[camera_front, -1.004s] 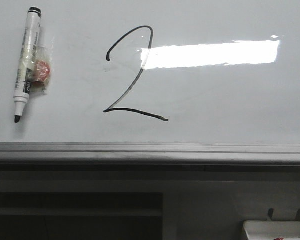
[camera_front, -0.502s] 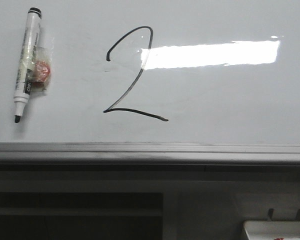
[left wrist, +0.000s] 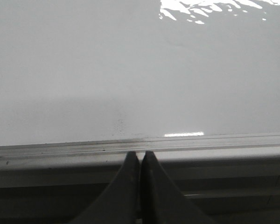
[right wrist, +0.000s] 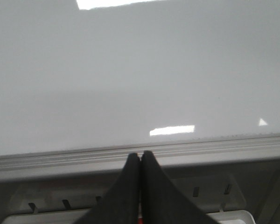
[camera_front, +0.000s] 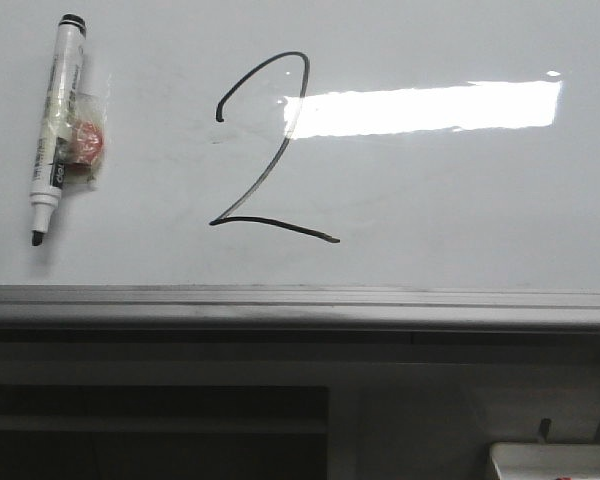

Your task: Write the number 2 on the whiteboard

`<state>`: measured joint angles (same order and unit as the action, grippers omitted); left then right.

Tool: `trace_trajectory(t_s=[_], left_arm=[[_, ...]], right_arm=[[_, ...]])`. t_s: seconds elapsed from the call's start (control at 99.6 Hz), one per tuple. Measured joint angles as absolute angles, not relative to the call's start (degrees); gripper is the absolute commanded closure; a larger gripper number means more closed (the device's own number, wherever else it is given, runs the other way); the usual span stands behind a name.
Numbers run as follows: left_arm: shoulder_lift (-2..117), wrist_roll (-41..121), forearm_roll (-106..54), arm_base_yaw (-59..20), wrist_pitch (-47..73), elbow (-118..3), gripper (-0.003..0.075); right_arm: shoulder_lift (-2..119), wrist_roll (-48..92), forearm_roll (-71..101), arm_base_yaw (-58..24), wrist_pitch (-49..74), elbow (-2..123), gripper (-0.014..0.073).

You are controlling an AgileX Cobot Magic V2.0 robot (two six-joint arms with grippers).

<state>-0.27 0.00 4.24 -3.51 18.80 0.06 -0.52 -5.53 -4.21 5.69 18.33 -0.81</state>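
Observation:
The whiteboard [camera_front: 460, 200] fills the front view, glossy white with a bright rectangular glare and a grey metal bottom rail [camera_front: 300, 305]. A black hand-drawn number 2 [camera_front: 265, 150] with a long base stroke sits left of the board's middle. A black-tipped marker [camera_front: 55, 120] lies on the board at the far left, tip down. Neither gripper shows in the front view. My left gripper [left wrist: 140, 155] is shut and empty, its tips at the rail [left wrist: 200, 142]. My right gripper [right wrist: 140, 155] is shut and empty, its tips at the rail [right wrist: 214, 147].
A small clear wrapper with something red [camera_front: 83, 145] lies beside the marker. A white tray [camera_front: 555, 462] sits below the rail at the lower right, also in the right wrist view [right wrist: 238, 217]. A dark shelf opening [camera_front: 150, 430] lies under the rail.
The picture has shifted a few pixels to the right. The 2, the marker and the wrapper keep their places on the board.

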Motion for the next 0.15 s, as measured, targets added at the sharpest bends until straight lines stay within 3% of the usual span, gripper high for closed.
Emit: trace_trajectory(t_s=[0.151], left_arm=[[-0.3,0.0,4.2,-3.5,18.8,0.1,0.0741]], right_arm=[[-0.5,-5.5,-4.2,5.7,18.3,-0.8,0.0654]])
